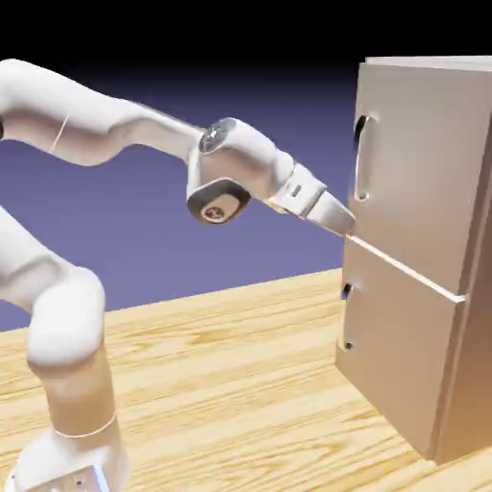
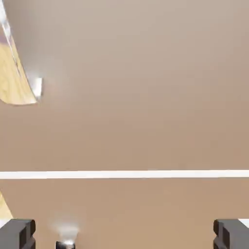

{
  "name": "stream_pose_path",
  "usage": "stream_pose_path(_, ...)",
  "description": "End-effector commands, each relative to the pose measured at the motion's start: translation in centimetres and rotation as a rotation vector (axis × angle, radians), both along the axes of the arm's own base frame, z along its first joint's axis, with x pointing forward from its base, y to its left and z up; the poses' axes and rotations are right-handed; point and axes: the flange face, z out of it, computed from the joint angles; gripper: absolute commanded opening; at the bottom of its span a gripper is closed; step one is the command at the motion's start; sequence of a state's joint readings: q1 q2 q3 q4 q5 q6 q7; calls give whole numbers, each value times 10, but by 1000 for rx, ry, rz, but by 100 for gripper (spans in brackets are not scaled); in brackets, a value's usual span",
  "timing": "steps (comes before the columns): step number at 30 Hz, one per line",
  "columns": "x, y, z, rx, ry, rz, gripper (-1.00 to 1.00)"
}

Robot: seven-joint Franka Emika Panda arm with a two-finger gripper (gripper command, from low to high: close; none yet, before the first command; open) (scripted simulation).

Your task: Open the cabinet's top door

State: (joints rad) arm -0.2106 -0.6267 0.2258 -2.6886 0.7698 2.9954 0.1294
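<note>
The cabinet (image 1: 394, 356) stands on the right of the tabletop (image 1: 221, 375), its top door (image 1: 423, 163) shut above the white seam (image 1: 404, 267). The gripper (image 1: 348, 231) is wide open and holds nothing, its fingertips at or close to the door front near that seam, below the top door's handle (image 1: 360, 159) and above the lower handle (image 1: 347, 315).

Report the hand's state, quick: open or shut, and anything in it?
Hand: open, fingertips wide apart, holding nothing; it is near the seam between the cabinet's two doors, with neither handle between its fingertips.
</note>
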Motion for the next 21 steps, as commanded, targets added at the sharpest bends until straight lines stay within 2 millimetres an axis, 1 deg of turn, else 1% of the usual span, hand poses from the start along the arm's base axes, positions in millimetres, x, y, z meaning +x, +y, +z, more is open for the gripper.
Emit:
stream_pose_path(1, -1, -1, 2, 2, -11, -1, 0)
stream_pose_path(11, -6, -5, 21, 21, -125, -4, 0)
stream_pose_path(21, -9, 5, 30, 26, -255, -3, 0)
